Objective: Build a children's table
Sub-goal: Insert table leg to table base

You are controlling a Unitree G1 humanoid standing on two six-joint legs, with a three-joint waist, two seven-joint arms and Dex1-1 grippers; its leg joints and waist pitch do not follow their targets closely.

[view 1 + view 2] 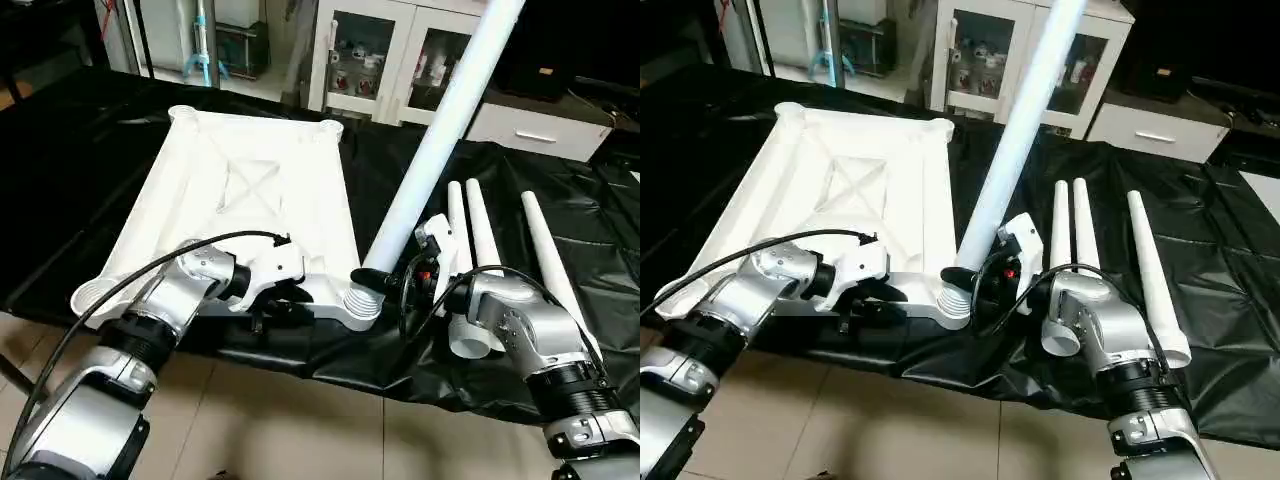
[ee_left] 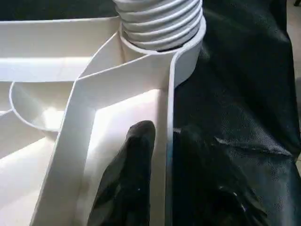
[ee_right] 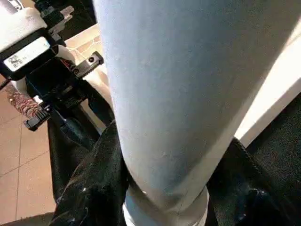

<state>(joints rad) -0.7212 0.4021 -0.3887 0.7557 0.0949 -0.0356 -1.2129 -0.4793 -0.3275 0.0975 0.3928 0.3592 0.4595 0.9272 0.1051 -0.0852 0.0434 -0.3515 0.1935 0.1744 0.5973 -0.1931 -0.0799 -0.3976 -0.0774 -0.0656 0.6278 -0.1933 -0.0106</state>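
The white table top (image 1: 250,190) lies underside up on the black-covered work table. My left gripper (image 2: 164,141) stands at its near edge, open, with one black finger (image 2: 131,174) inside the thin rim wall and the other outside it. My right gripper (image 1: 385,268) is shut on one white leg (image 1: 440,130) close to its lower end. That leg rises steeply, leaning away to the right, with its foot at the ribbed near-right corner socket (image 1: 364,303). Three more legs (image 1: 485,235) lie side by side on the cloth to the right.
The black cloth (image 1: 400,180) hangs over the table's front edge above a tiled floor (image 1: 300,430). White cabinets with glass doors (image 1: 370,50) stand behind the table. The other round corner sockets (image 1: 330,127) of the top hold nothing.
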